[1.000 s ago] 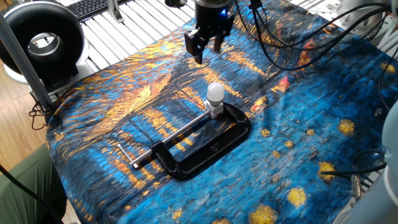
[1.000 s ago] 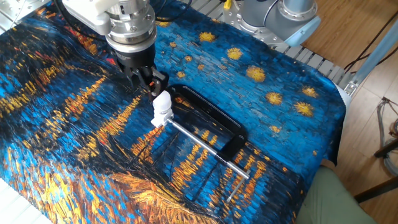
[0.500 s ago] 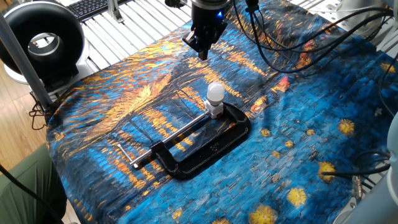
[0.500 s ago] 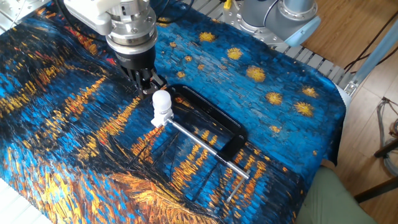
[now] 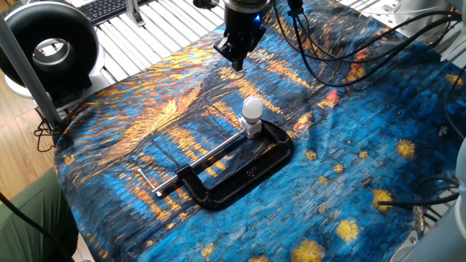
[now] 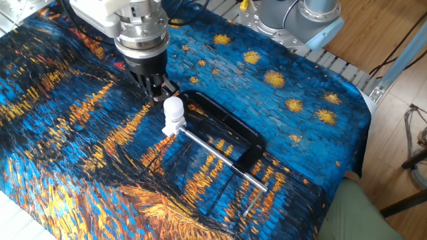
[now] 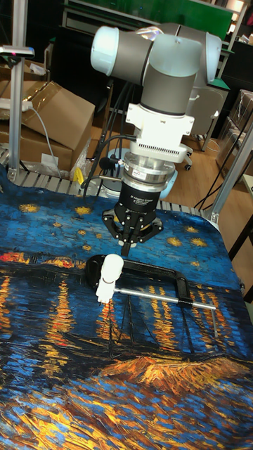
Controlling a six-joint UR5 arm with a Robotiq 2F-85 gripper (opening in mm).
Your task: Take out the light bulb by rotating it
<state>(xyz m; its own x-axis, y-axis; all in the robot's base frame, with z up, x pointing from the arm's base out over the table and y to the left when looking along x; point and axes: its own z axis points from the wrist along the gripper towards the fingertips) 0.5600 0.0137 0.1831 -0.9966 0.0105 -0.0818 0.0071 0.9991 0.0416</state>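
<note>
The jaws are drawn together to a narrow point, with nothing between them, on the gripper (image 5: 236,58), which hangs in the air above the cloth, apart from the light bulb (image 5: 252,110). In the other fixed view the gripper (image 6: 161,90) sits just behind the bulb (image 6: 173,109), so any gap between them is hard to judge there; in the tall view the fingertips (image 7: 125,245) end just above the globe (image 7: 112,264). One bulb stands upright in one short white socket (image 5: 253,130) (its inside is hidden), held in one black C-clamp (image 5: 240,175) lying flat on the painted cloth (image 5: 145,116). The arm's upper part is cut off in both fixed views.
</note>
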